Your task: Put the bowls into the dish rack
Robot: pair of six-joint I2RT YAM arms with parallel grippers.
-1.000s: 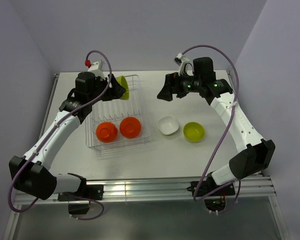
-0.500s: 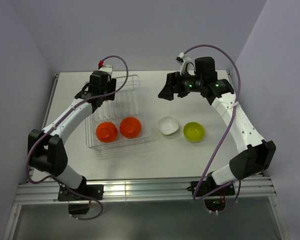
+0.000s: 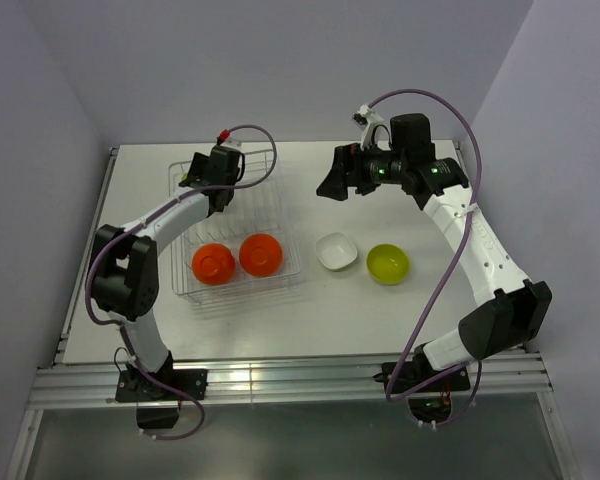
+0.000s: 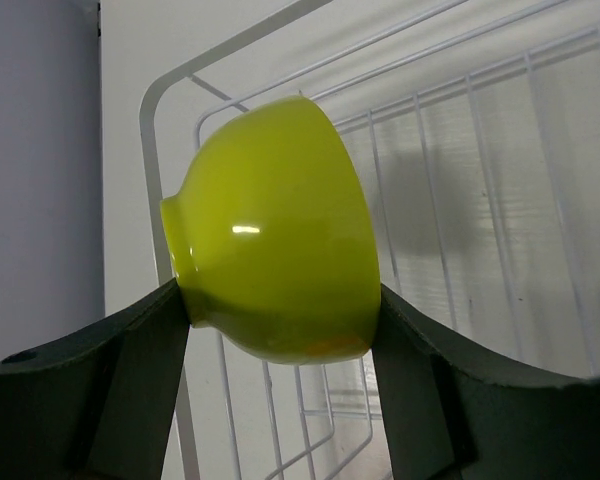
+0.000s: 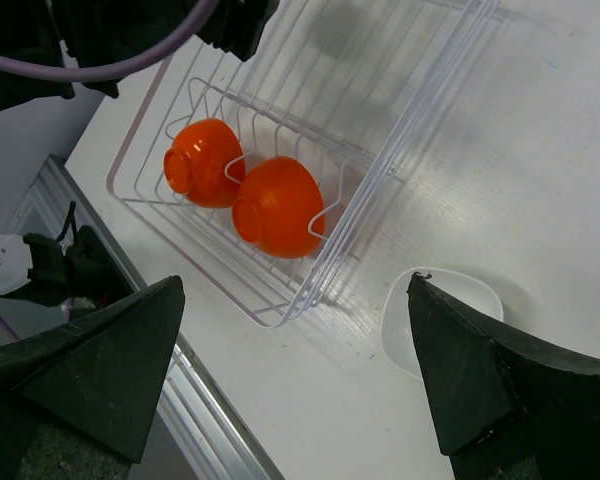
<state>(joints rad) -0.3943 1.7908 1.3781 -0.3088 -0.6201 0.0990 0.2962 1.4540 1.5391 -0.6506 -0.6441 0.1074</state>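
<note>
A: Where is the lime-green glossy plastic bowl (image 4: 275, 230)?

B: It lies on its side in the left end effector (image 3: 207, 175), whose fingers are partly closed on its foot and rim. It hangs above the far left corner of the silvery wire dish rack (image 3: 285, 215).

A: What could go wrong?

B: The glossy bowl may slip from that pinch. Released too high, it may bounce off the wires and roll onto the white desk (image 3: 230, 320).

A: What does the rack hold?

B: One orange-red round bowl (image 3: 212, 263) and a second orange-red bowl (image 3: 261, 254), side by side near its front. A white squarish bowl (image 3: 336, 251) and another green bowl (image 3: 388, 263) wait on the desk. The right end effector (image 3: 330, 185) hangs wide open, empty.
</note>
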